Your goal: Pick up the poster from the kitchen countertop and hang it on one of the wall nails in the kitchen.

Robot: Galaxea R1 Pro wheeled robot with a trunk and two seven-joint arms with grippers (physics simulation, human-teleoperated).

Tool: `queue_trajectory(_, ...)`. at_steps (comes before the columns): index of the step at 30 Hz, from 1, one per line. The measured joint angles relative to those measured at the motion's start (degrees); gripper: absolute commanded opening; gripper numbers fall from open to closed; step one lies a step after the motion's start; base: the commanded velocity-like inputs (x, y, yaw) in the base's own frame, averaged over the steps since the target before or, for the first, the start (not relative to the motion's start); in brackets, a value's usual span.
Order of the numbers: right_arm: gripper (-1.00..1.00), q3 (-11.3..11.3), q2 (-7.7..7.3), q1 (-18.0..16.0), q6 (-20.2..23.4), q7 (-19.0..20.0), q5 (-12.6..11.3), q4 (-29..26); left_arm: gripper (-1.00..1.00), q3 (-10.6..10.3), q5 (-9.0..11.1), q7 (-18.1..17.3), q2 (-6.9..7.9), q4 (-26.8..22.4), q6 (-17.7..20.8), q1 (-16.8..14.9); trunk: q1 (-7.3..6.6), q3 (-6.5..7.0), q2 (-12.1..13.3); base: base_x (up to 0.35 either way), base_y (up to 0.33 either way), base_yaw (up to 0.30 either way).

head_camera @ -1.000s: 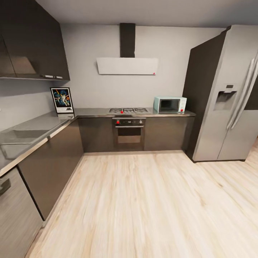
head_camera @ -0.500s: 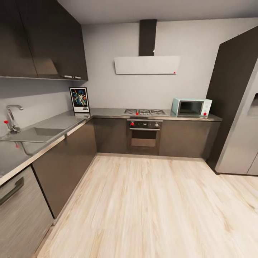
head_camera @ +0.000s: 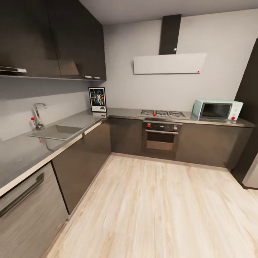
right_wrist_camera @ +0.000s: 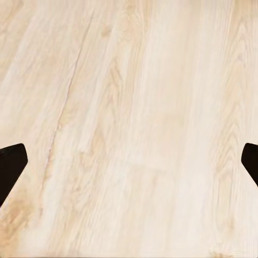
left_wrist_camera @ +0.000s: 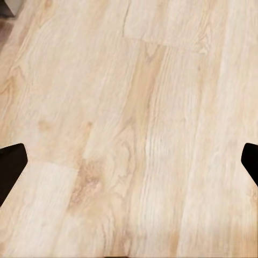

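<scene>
The Star Wars poster [head_camera: 97, 100] stands upright in the far corner of the L-shaped grey countertop [head_camera: 75, 122], leaning against the wall under the dark upper cabinets. Its reflection lies in the glossy slab just below it. In the left wrist view my left gripper [left_wrist_camera: 129, 166] is open, its two dark fingertips [left_wrist_camera: 11, 166] at the picture's sides over bare wood floor. My right gripper [right_wrist_camera: 129, 166] is open likewise, with fingertips [right_wrist_camera: 11, 164] apart and nothing between them. No wall nail is distinguishable.
A sink [head_camera: 55, 132] with a tap [head_camera: 37, 115] is set in the near counter run. Along the back wall are a hob [head_camera: 163, 114], an oven [head_camera: 161, 136], a mint microwave [head_camera: 216, 109] and a hood [head_camera: 168, 63]. The fridge edge [head_camera: 249, 150] is at right. Wood floor [head_camera: 154, 208] spreads ahead.
The whole head view has swung left: the poster, oven and microwave have shifted rightward in the picture, the sink has come into view and the fridge has nearly left it.
</scene>
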Motion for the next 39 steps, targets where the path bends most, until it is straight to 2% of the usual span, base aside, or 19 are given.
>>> queue_trajectory(7,1.0,0.0,-0.08,0.0,0.0,0.1,0.0,0.0,1.0,0.0,-0.1,0.0,0.02,0.5,0.0,0.0,0.0,0.0,0.0,0.329,0.0,0.161)
queue_trajectory(24,1.0,0.0,-0.18,0.1,-0.1,0.1,0.0,0.1,1.0,0.1,-0.1,0.1,0.08,0.6,-0.2,0.0,0.0,0.0,0.0,0.337,-0.005,0.003)
queue_trajectory(39,1.0,0.0,-0.14,0.1,-0.1,0.1,0.0,0.1,1.0,0.1,-0.1,0.1,0.08,0.6,-0.3,0.0,0.0,0.0,0.0,0.335,-0.111,0.0)
